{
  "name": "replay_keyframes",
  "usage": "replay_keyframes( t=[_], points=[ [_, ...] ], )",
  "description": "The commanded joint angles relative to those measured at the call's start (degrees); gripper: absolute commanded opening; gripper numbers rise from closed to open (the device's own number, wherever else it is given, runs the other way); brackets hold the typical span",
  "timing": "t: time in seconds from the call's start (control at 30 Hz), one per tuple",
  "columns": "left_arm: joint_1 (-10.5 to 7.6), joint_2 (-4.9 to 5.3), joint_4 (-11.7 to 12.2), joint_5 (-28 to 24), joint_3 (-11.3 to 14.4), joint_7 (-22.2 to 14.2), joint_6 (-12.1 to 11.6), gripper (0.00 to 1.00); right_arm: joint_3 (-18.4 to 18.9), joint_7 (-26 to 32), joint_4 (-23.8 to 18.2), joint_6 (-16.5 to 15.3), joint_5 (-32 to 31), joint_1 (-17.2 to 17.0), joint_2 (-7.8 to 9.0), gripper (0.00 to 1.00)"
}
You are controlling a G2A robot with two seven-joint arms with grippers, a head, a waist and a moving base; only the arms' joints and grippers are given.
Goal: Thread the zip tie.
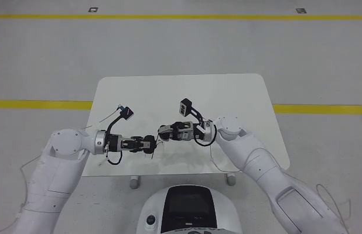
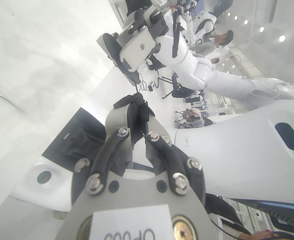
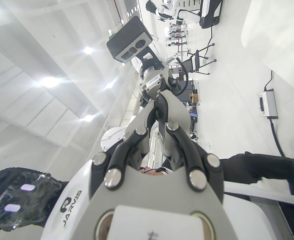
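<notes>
Zip tie [image 2: 138, 99] in left hand [image 2: 136, 106]

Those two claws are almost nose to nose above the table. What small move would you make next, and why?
Probably open the left gripper and draw the right gripper away, to pull the zip tie onward. Both look shut on it, tip to tip over the table, with a short black stretch bridging them. Whether it is already threaded I cannot tell.

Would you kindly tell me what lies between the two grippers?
A short stretch of thin black zip tie runs from the left gripper to the right gripper; the left wrist view shows it.
</notes>
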Motion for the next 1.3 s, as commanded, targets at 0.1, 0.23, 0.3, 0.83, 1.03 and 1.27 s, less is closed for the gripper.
replay_keyframes(
  t=[0.1,0.23,0.3,0.83,1.03,1.27],
  points=[
    [0.0,0.0,0.0,0.0,0.0,0.0,0.0,0.0,0.22,-0.46,-0.18,-0.08,-0.63,-0.16,0.03,0.0],
    [0.0,0.0,0.0,0.0,0.0,0.0,0.0,1.0,0.69,-1.71,0.01,-0.56,-0.88,-0.4,0.06,0.0],
    [0.0,0.0,0.0,0.0,0.0,0.0,0.0,1.0,1.07,-2.62,0.23,-0.73,-0.9,-0.6,0.1,0.0],
    [0.24,-0.07,0.36,-0.59,0.07,1.41,0.28,1.0,2.78,-7.74,-0.7,-2.79,-0.71,-2.32,0.23,0.0],
    [3.62,-0.76,0.9,-5.58,-0.98,12.99,0.0,1.0,4.82,-15.83,-4.28,-10.16,1.72,-6.3,0.01,0.0],
    [6.01,-2.89,1.16,-6.85,0.29,21.82,0.0,1.0,5.51,-24.14,-8.13,-12.91,0.79,-9.81,-0.83,0.0]
  ],
)
